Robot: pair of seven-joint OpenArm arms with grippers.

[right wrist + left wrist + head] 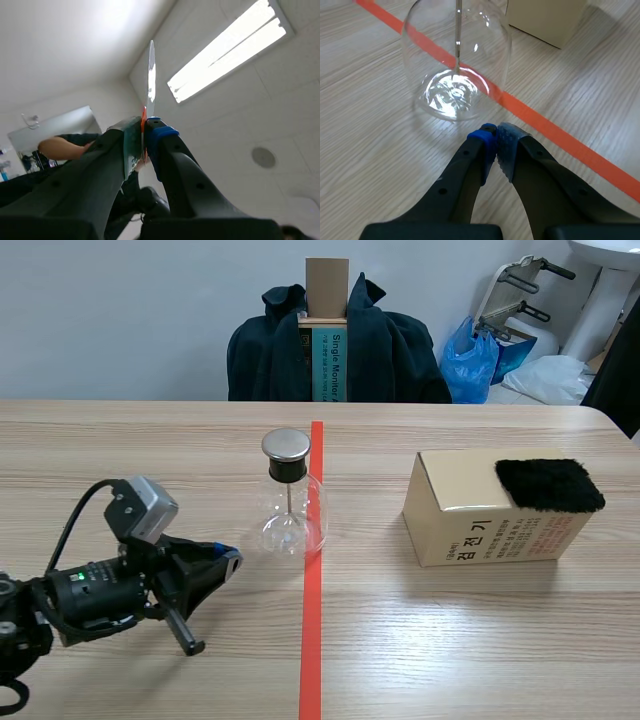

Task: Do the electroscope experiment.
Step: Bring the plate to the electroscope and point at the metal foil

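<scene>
Standing on the single orange-red tape line [313, 640] of the wood-grain table [450, 640] is one flask [290, 502], the electroscope. It is clear, rounded glass, upright, closed by a dark stopper under a flat, dull metal disc [286, 446]. One thin metal rod [457, 35] runs straight down its middle toward the base, where something shiny and crinkled glints through the glass.

To the right of the flask, apart from it, lies one tan cardboard box [470, 525] with dark and red print on its near side. One black, fuzzy pad [548, 485] rests on the top of the box, at the end farther from the flask.

Two grippers show. The left gripper [496, 137] sits low over the table just short of the flask's base, on the robot's side of it and left of the tape. Its blue dotted pads [482, 140] are pressed together with nothing between them.

The right gripper [145, 132] appears only in its own wrist view, aimed up at a white ceiling with one long light panel [227, 50]. Its fingers are clamped on one thin, flat strip [151, 75], seen edge-on. The strip is pale along its length, orange where the pads pinch it, and it widens to a rounded end beyond the fingertips. Where this gripper lies relative to the flask cannot be told.

Behind the flask, past the table's far edge, one dark coat [390, 350] hangs over a chair.
</scene>
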